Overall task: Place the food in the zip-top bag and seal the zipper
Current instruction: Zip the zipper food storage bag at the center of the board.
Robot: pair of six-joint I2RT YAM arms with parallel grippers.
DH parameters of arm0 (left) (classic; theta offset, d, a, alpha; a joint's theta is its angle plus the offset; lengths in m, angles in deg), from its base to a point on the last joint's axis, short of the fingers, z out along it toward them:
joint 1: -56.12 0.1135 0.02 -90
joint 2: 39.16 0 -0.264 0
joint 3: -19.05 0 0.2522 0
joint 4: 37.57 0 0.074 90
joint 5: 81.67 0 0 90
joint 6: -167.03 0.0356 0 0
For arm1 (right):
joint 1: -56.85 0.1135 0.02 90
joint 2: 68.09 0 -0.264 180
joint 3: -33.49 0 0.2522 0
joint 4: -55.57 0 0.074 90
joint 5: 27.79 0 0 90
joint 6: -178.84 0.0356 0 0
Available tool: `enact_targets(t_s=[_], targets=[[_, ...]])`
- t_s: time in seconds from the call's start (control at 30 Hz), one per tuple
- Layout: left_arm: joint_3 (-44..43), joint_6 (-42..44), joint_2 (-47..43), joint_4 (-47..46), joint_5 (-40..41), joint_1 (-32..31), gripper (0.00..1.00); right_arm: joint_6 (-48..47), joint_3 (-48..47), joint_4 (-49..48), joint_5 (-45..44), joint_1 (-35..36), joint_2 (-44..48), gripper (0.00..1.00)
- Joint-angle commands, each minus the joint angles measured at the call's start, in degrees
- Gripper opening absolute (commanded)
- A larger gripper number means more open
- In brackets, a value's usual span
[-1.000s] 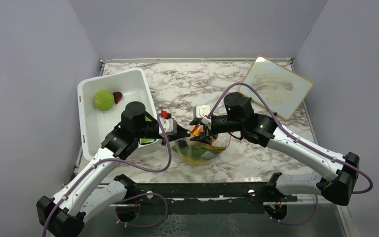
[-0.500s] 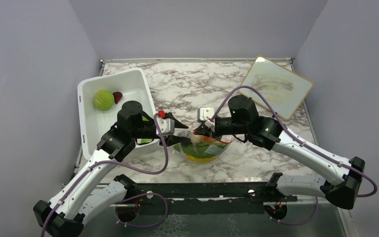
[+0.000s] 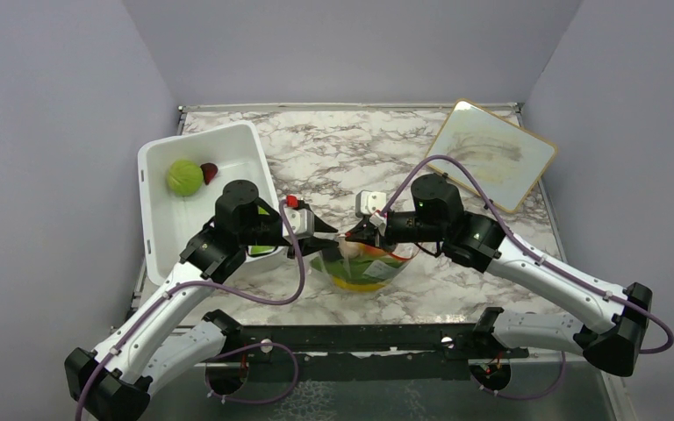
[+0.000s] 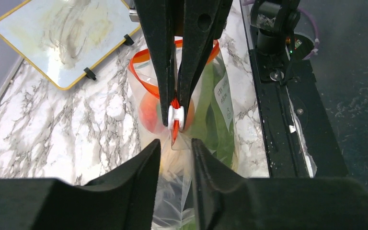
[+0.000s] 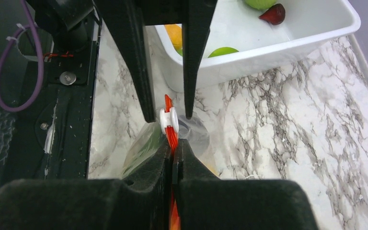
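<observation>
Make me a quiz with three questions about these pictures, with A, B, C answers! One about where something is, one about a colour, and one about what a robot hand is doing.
1. Where is the zip-top bag?
A. hanging on the wall
B. on the table, between the left gripper and the right gripper
C. on the floor

2. What colour is the zipper?
A. red-orange
B. blue
C. black

3. What is the right gripper doing?
A. standing wide open in the air
B. holding a banana
C. shut on the zipper

Answers:
1 B: the top view shows the bag on the marble table with one gripper at each side.
2 A: both wrist views show a red-orange strip along the bag's mouth.
3 C: the right wrist view shows its fingers pressed together with the strip between them.
</observation>
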Motion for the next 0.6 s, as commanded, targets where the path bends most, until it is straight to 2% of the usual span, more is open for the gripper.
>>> enact_targets(t_s=[0.0,0.17,0.3,0.43,0.57], targets=[[0.71,-1.02,-0.84,-4.70,-1.45,-0.28,0.29,1.78,0.12,-4.37,2.69,-0.04,1.68,0.01],[0.86,-1.89,-0.80,-6.00,-1.66,-0.27,0.20,3.06,0.38,-3.91,3.36,-0.04,1.43,0.01],[1.32,-1.42,-0.69,-6.41,-2.19,-0.27,0.00,3.22,0.58,-4.31,3.86,-0.08,2.05,0.03],[1.34,-0.87,-1.07,-6.44,-2.64,-0.27,0.00,3.12,0.11,-4.04,4.53,-0.04,2.11,0.17],[1.19,-1.36,-0.96,-6.42,-2.40,-0.27,0.00,3.27,-0.49,-4.26,4.64,-0.04,2.08,0.24]])
